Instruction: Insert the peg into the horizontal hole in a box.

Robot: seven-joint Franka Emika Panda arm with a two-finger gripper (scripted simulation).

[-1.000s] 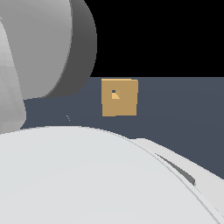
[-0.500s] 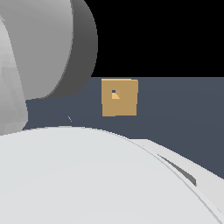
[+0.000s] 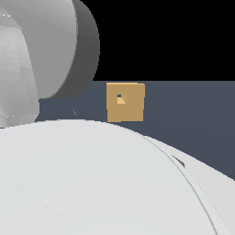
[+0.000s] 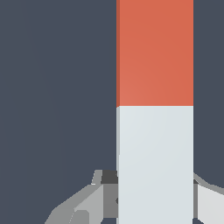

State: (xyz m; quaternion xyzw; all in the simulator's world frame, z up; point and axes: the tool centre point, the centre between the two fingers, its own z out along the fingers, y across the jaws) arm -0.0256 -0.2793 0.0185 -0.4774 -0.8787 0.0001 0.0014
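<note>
Looking through the exterior view first, I get mostly arm: a broad pale grey-white robot body (image 3: 82, 183) fills the lower half, and a rounded grey link (image 3: 55, 46) crowds the upper corner on the exterior view's left. Between them, the box (image 3: 125, 102) shows as a tan square block standing on the dark slate floor (image 3: 193, 114), black background above it. The hole (image 3: 120, 97) is a tiny dark square on its facing side, upper part toward the exterior view's left, with a lighter yellow patch just beneath. Peg and fingers are hidden from this camera. Switching to the wrist view, the peg (image 4: 155, 109) runs the length of the frame as a square bar, orange-red on the far part, pale grey-white on the near part. The gripper (image 4: 155, 199) sits at the white end; grey fingers (image 4: 98, 197) show on both sides, touching the bar, so I read them as pinching the peg at its white part. Only dark floor lies behind; the box is out of this view.
</note>
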